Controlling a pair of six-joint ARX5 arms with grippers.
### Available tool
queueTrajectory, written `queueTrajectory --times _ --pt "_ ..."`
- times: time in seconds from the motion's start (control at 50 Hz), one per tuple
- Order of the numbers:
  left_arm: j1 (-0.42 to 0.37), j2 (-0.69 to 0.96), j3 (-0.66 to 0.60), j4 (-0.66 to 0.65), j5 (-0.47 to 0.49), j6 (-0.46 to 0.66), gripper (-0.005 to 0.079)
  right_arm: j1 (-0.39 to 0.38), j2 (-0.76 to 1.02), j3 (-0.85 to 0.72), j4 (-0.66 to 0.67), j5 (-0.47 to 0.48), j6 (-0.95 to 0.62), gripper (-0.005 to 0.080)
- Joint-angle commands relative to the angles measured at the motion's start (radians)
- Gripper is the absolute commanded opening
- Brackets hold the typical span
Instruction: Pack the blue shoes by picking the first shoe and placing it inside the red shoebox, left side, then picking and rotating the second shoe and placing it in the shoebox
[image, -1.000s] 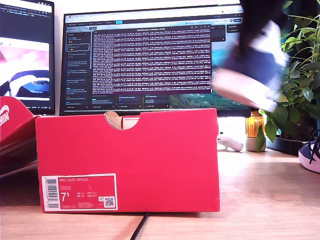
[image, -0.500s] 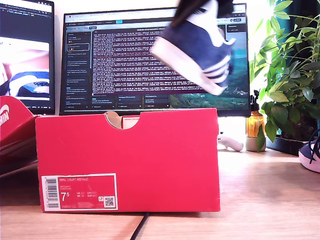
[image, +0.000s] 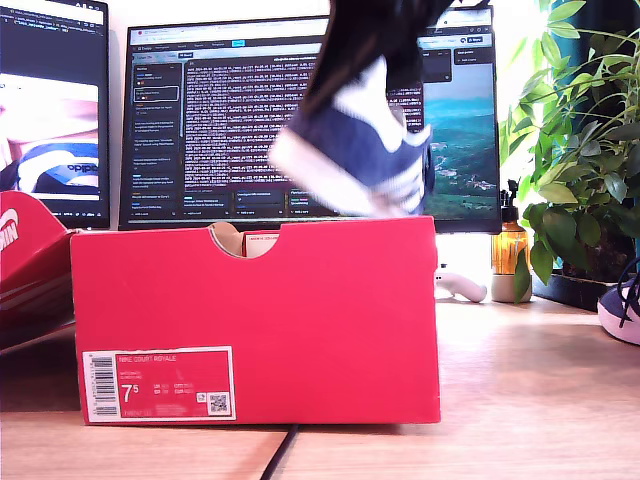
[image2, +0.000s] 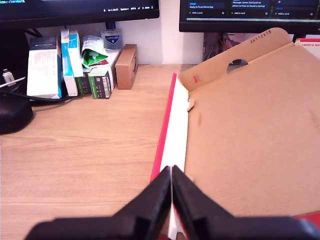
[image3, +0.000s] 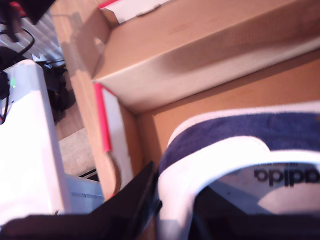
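Count: 2 blue shoes, 1 held up over the box, 1 on the desk at the exterior view's right edge. 1 red shoebox, 1 red lid. 2 monitors. 2 grippers.

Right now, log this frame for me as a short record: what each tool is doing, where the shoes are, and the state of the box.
carried shoe: navy, airborne just above the red shoebox's top edge, blurred, tilted
second tool: shut on the carried shoe at its collar
first tool: shut, holding nothing, over the lid lying on the desk
red shoebox: upright, open-topped, label facing the exterior camera; interior hidden from that view
other shoe: on the desk at the exterior view's right edge
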Motion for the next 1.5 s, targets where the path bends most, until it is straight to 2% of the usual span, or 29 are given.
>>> queueTrajectory --times 0.0,0.18,0.58,0.82,1.22,1.48 --pt "-0.002 -0.009 -0.036 0.006 0.001 -0.004 -0.0011 0.014 -0.004 0.093 0.024 -0.004 -0.025 -0.0011" --pt "-0.002 -0.009 -0.036 0.006 0.001 -0.004 -0.0011 0.032 0.071 0.163 -0.021 -0.001 -0.071 -0.0011" --pt "-0.002 -0.009 -0.036 0.006 0.001 -0.004 -0.0011 0.096 0.158 0.164 -0.037 0.001 -0.128 -0.0011" --pt "-0.002 -0.009 -0.036 0.006 0.001 -0.004 -0.0011 0.127 0.191 0.164 -0.065 0.077 -0.174 -0.0011" --pt "-0.002 -0.009 -0.036 0.006 0.001 -0.004 -0.0011 0.172 0.292 0.164 -0.075 0.112 -0.223 -0.0011" --pt "-0.002 -0.009 -0.036 0.006 0.001 -0.004 -0.0011 0.187 0.317 0.164 -0.074 0.17 -0.253 -0.0011"
